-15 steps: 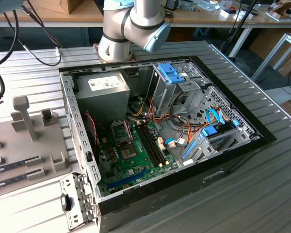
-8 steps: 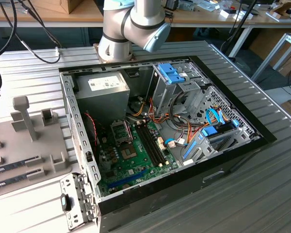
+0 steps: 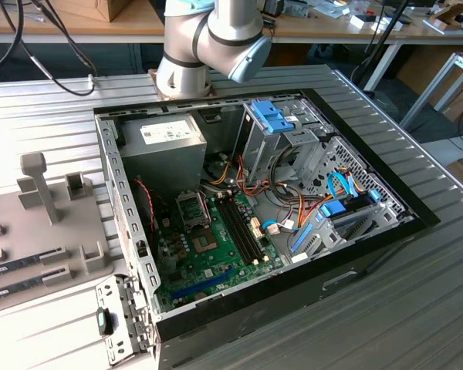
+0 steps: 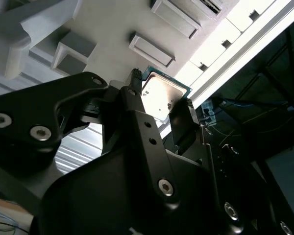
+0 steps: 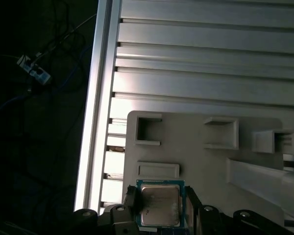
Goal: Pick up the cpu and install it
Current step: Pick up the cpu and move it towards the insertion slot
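claw (image 5: 160, 209) closed on the cpu (image 5: 159, 201), black fingers (image 5: 129, 199) pressed against two opposite edges, dull silver top showing between the fingertips in both wrist views, pale grey holder tray (image 5: 206, 161) just behind the claw, ribbed metal bench (image 5: 210, 73) beyond it

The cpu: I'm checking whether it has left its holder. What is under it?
In the first wrist view the cpu, held in the gripper, lies over the grey holder plate. The patch directly beneath is covered by the chip, so contact cannot be judged.
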